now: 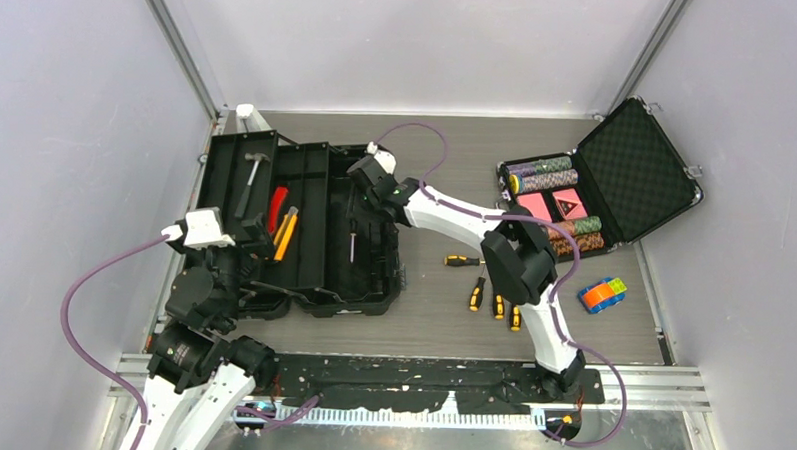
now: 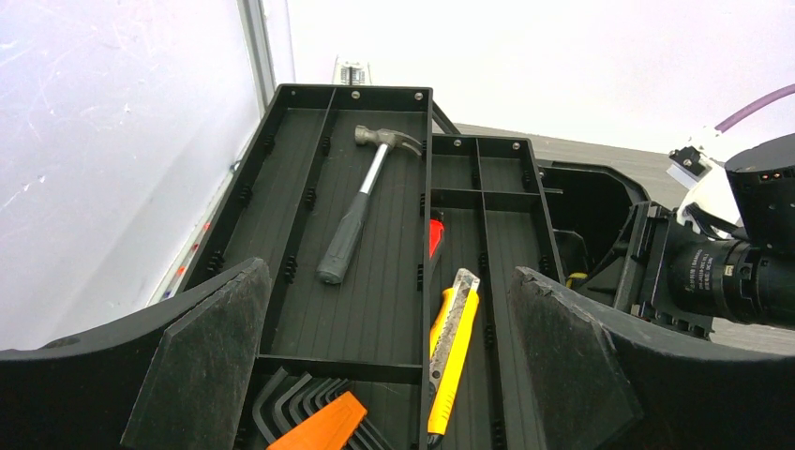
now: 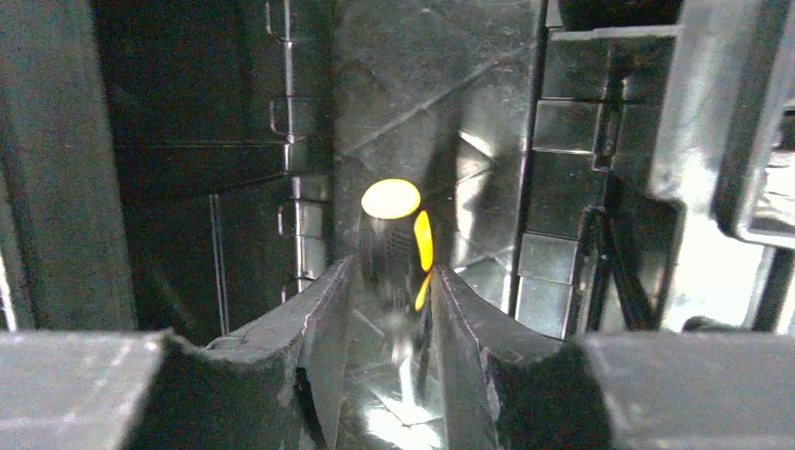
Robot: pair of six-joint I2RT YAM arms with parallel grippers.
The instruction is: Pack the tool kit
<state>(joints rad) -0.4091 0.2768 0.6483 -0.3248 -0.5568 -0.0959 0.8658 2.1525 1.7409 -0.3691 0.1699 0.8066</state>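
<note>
Top view first: the toolbox (image 1: 325, 197) sits open on the left half of the tabletop (image 1: 441, 332). My right arm reaches over its right wall, with the right jaws down inside the deep half. My left jaws hang over the near end of the tray side. Four loose screwdrivers (image 1: 477, 293) lie just right of the toolbox, under my right elbow, so the right arm is way nearer to them. One lies crosswise, the other three run roughly near-to-far. The chip case (image 1: 637, 168) and a coloured block (image 1: 602, 293) are further right, well apart from all this.

Left wrist view: the left jaws are spread fully wide with nothing in them. In the tray ahead are the hammer (image 2: 361, 206), lying lengthwise away from me, the yellow knife (image 2: 450, 352) one slot over, and the hex keys (image 2: 314, 417) closest.

Right wrist view: the right jaws stand narrow with a yellow-and-black screwdriver (image 3: 398, 239) between them. Its long axis is in line with the jaws, butt end pointing up toward the wrist camera. It's blurry, so I honestly can't tell if the pads are pressing on it or it's loose. My guess is to leave it in here, lift clear of that right wall, then swing back for the loose ones. The wall and my own forearm above them are what's in the way.
</note>
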